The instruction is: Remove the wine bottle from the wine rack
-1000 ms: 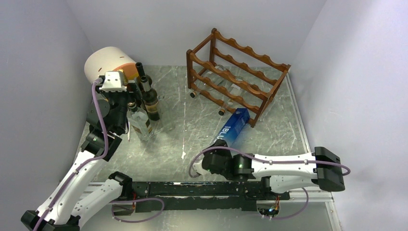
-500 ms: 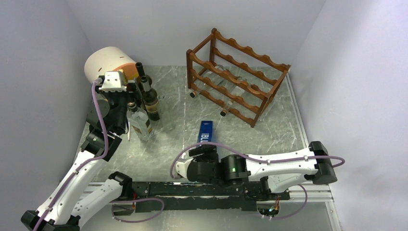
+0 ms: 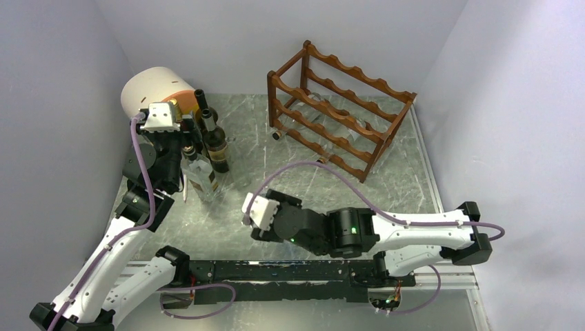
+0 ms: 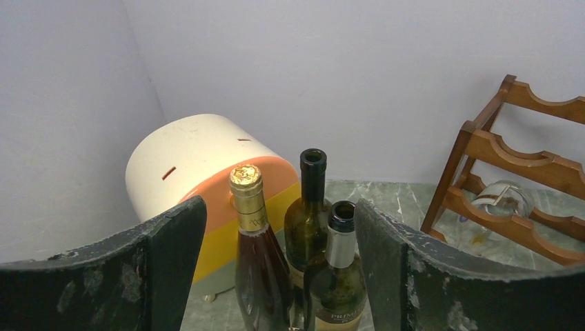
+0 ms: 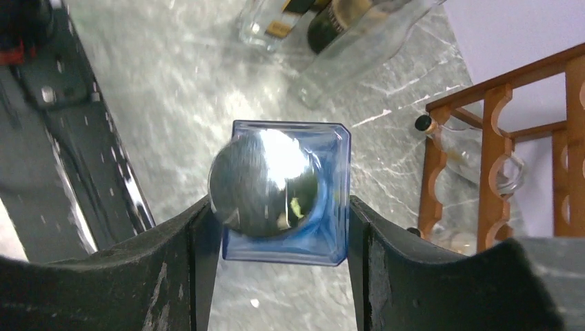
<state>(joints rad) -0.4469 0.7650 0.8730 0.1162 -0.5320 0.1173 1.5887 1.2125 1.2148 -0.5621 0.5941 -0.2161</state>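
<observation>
The right gripper [image 5: 279, 231] had its two fingers [image 5: 196, 241] squeezed tight on the blue wine bottle [image 5: 314, 234]. The bottle had square sides and a shiny silver cap [image 5: 262, 183]. It was off the wine rack [image 3: 324, 105] and held above the grey table [image 3: 290, 172], in front of the rack and apart from it. From above, the arm hid the bottle. Clear bottles [image 3: 332, 128] lay on the low rails of the rack.

The left gripper [image 4: 279, 269] had its fingers wide apart and held nothing. In front of it three bottles stood close together: one with a gold top [image 4: 247, 207], a dark open one [image 4: 312, 200] and one with a white neck [image 4: 339, 241]. A round white and orange thing [image 4: 193, 158] sat behind them by the wall.
</observation>
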